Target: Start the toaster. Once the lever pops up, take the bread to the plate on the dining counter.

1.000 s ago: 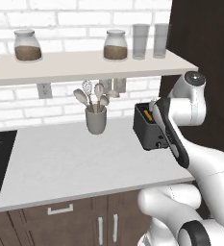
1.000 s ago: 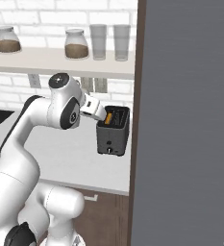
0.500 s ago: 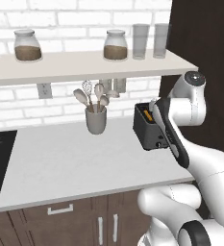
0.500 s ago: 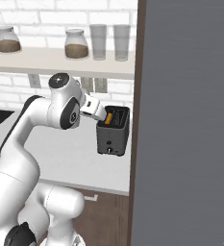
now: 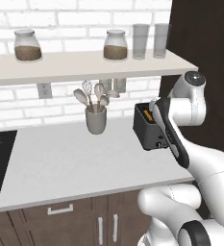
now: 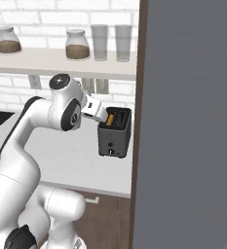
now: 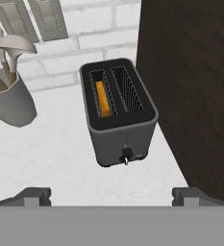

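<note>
**Hovering over the toaster, jaws wide, lever already down**

Looking down along my gripper (image 7: 111, 194), I see its two tips spread as far apart as they go, with nothing between them. They hang above the white countertop (image 7: 51, 153), short of the toaster (image 7: 118, 113), touching neither it nor the counter. I judge I am holding still, waiting for the small pressed lever (image 7: 126, 154) on its front face to pop up; spread jaws suit a push, not a grasp.

The toaster stands upright just beside the dark cabinet wall (image 7: 190, 86), and that tight fit leaves me an approach from above and in front only. The bread (image 7: 102, 98) sits on edge, deep in the left of the two slots as the hand view frames it, so only its orange top edge shows. It is not yet ready for lifting.

The hand view alone gives me the lever and both slots from above. The left base view adds the utensil cup (image 5: 96, 120) standing well apart from the toaster (image 5: 147, 127), and the shelf (image 5: 84, 65) with jars overhead, which limits how high I can swing. The right base view shows the toaster's front (image 6: 114, 133) and how close the tall panel (image 6: 188, 121) stands to it. The plate and dining counter lie elsewhere; I cannot say where.
</note>
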Controlling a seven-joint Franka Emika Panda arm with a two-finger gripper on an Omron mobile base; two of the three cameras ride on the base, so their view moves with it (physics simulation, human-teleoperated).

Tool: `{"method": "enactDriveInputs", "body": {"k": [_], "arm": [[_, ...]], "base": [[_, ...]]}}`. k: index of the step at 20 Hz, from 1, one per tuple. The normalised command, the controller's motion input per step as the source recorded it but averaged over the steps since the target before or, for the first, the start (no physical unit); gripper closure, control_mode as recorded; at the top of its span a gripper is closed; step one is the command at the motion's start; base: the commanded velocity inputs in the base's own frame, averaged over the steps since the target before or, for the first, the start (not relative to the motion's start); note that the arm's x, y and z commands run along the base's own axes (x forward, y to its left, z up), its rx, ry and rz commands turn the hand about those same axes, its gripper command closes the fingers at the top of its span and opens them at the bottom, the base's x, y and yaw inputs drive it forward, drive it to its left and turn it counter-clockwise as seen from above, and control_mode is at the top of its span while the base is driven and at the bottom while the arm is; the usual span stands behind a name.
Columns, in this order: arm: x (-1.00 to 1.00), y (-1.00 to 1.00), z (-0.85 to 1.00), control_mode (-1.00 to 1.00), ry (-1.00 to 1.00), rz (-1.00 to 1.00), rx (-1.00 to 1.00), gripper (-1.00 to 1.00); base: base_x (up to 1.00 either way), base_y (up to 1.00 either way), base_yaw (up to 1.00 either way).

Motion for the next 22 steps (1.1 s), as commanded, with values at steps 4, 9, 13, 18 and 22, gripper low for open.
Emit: {"method": "enactDriveInputs", "body": {"k": [4, 9, 13, 18, 22], "arm": [[0.00, 0.00, 0.00, -1.00, 0.00, 0.00, 0.00, -1.00], [0.00, 0.00, 0.00, -1.00, 0.00, 0.00, 0.00, -1.00], [0.00, 0.00, 0.00, -1.00, 0.00, 0.00, 0.00, -1.00], [0.00, 0.00, 0.00, -1.00, 0.00, 0.00, 0.00, -1.00], [0.00, 0.00, 0.00, -1.00, 0.00, 0.00, 0.00, -1.00]], "base": [[0.00, 0.00, 0.00], [0.00, 0.00, 0.00], [0.00, 0.00, 0.00], [0.00, 0.00, 0.00], [0.00, 0.00, 0.00]]}}
